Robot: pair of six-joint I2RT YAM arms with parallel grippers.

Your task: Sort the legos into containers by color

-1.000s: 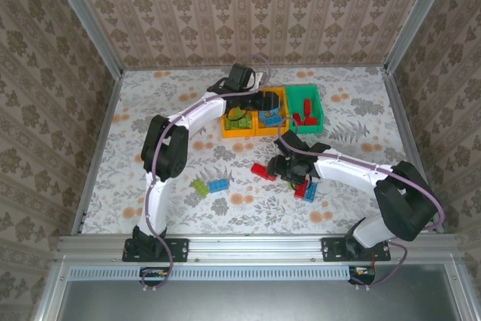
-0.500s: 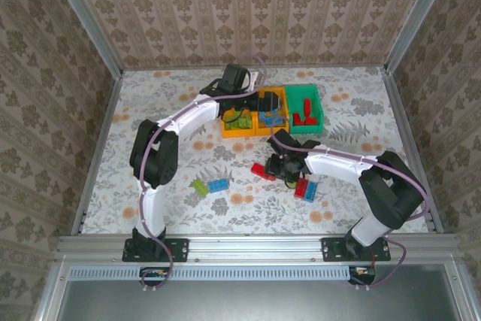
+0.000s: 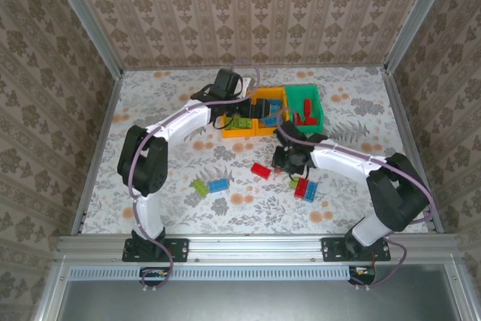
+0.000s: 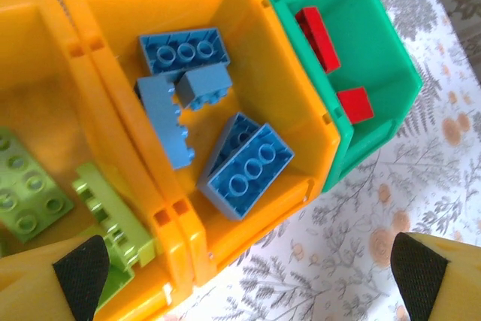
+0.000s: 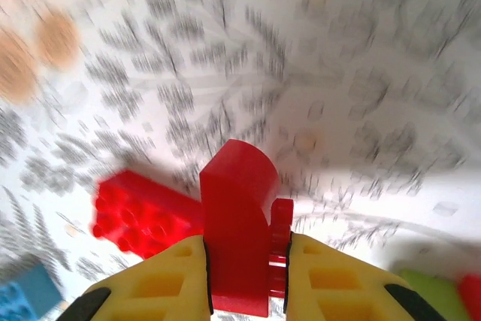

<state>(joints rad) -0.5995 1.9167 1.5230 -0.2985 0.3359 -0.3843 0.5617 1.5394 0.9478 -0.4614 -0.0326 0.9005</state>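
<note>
Table (image 3: 122,126): floral-printed top, walled in by patterned panels (image 3: 248,13).
Loose pair: lime lego (image 3: 199,187) and blue lego (image 3: 219,185) lie flat side by side on the table, near and left of the row of bins (image 3: 240,132).
Left claw (image 4: 248,283): spread wide and holding nothing. It hangs above the row, one fingertip (image 4: 79,276) over the near edge of the leftmost bin and the other over bare table.
Left orange bin (image 4: 37,80): leftmost in the row. At least two lime pieces (image 4: 26,193) lie inside.
Middle orange bin (image 4: 270,58): pressed against its neighbours on both sides. Several blue pieces (image 4: 248,171) are heaped inside, some flat, some tilted.
Loose red lego (image 3: 261,171): on the table, on the near side of the bins.
Right claw (image 5: 244,283): narrowed onto a held red lego (image 5: 237,223), which stands upright between its fingers. It is just right of the loose red one. Whether the held piece is clear of the table I cannot tell.
Green bin (image 4: 368,28): rightmost in the row. Three red pieces (image 4: 319,35) lie inside, close to its walls.
Near-right cluster (image 3: 304,188): red and blue legos touching, with a lime one just beside them, nearer than the right claw.
</note>
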